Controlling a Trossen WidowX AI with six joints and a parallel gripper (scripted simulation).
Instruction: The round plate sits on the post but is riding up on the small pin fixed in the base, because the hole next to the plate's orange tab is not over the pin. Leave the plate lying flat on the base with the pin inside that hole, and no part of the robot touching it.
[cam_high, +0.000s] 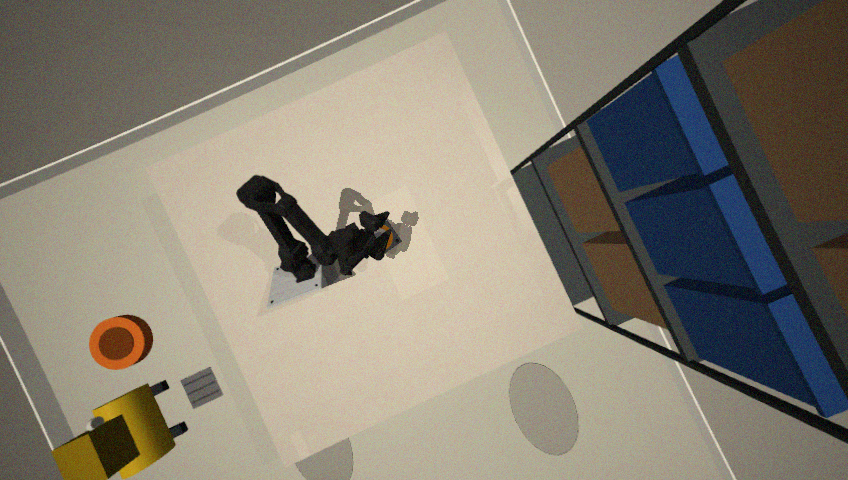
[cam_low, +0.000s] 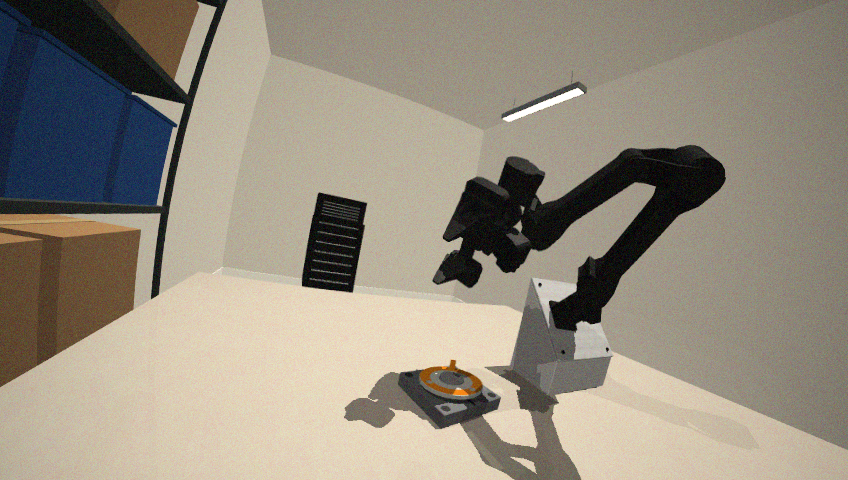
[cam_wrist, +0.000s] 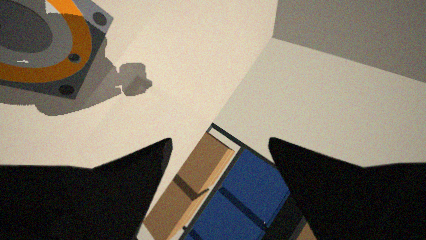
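Observation:
The round plate (cam_high: 389, 239) (cam_low: 429, 380) (cam_wrist: 82, 40), an orange ring around a grey middle, sits on the dark square base (cam_low: 470, 413) (cam_wrist: 100, 35). Its orange tab (cam_low: 452, 364) points to the far side in the exterior view. A thin dark gap shows under the plate's near right edge there. A small dark hole (cam_wrist: 74, 58) shows in the ring in the wrist view. The pin cannot be made out. My gripper (cam_high: 383, 234) (cam_low: 443, 256) (cam_wrist: 220, 142) is open and empty, well above the plate and touching nothing; in the top view it partly hides the plate.
The arm's grey wedge mount (cam_high: 294, 291) (cam_low: 550, 371) stands beside the base on the pale table (cam_high: 368, 356) (cam_low: 267, 368). Shelving with blue bins (cam_high: 678, 226) (cam_low: 65, 124) (cam_wrist: 250, 175) stands beyond the table. The arm's shadow falls across the base and table.

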